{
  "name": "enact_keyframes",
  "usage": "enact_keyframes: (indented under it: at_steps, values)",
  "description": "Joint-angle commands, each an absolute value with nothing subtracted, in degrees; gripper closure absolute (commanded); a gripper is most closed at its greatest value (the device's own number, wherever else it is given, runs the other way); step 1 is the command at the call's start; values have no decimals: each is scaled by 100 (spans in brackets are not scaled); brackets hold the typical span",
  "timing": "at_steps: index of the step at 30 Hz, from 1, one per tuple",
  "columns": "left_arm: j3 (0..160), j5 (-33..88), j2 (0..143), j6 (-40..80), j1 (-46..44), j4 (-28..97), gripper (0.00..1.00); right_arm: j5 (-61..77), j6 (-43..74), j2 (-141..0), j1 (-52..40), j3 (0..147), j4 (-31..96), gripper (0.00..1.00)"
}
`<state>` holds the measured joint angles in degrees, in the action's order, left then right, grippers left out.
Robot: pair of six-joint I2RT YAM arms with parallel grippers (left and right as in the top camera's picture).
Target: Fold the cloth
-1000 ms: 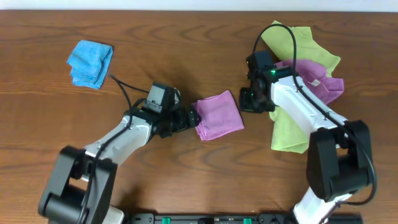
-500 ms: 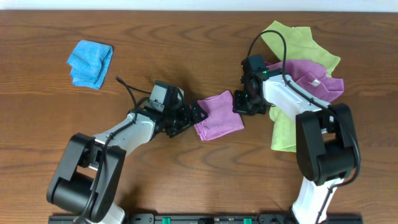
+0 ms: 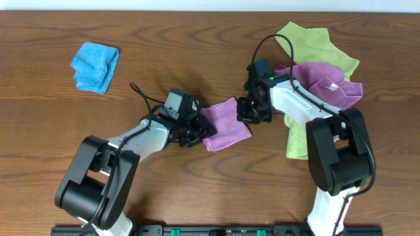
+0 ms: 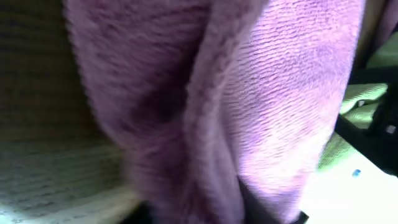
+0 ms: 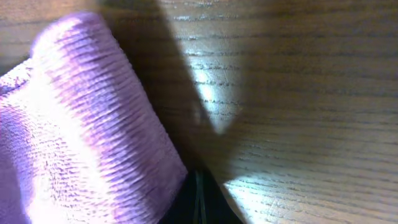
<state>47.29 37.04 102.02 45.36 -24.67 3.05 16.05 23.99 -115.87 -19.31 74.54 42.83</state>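
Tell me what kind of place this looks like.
Probably a robotics lab or test bench, not a home: a robot's left arm and right arm at a wooden table, with two lilac cloths, lime-green cloth and a blue cloth as practice pieces.

A dark brown wooden table (image 3: 197,39) fills the overhead view, its grain running side to side beneath both pairs of jaws. Far beyond the jaws, 1 pale strip (image 3: 210,5) borders the table's far edge; wall or floor, I cannot tell. Behind them, 1 black rail (image 3: 216,231) lines the near edge. Just ahead of the right jaws, bright light glares off the wood beside a dark shadow.
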Motion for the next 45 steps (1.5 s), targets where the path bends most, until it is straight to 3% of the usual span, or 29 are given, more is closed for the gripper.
enact_keyframes:
  at_steps: [1, 12, 28, 37, 45]
  values:
    - [4692, 3642, 10265, 4547, -2495, 355, 94, 1699, 2504, -11824, -1918, 7415, 4377, 98]
    - [4709, 3634, 10092, 4473, -2043, 220, 94, 1817, 1999, -11520, -1787, 7555, 5009, 99]
    - [5588, 3848, 8145, 4543, 506, -183, 94, 1778, 1448, -10112, -1326, 7566, 5535, 98]
    - [5728, 3415, 8431, 4866, 1988, -993, 94, 1782, 1448, -10066, -1402, 7566, 5894, 99]
    - [5728, 3583, 9529, 5623, 2292, -2414, 94, 1785, 1450, -10066, -1684, 7566, 6248, 98]
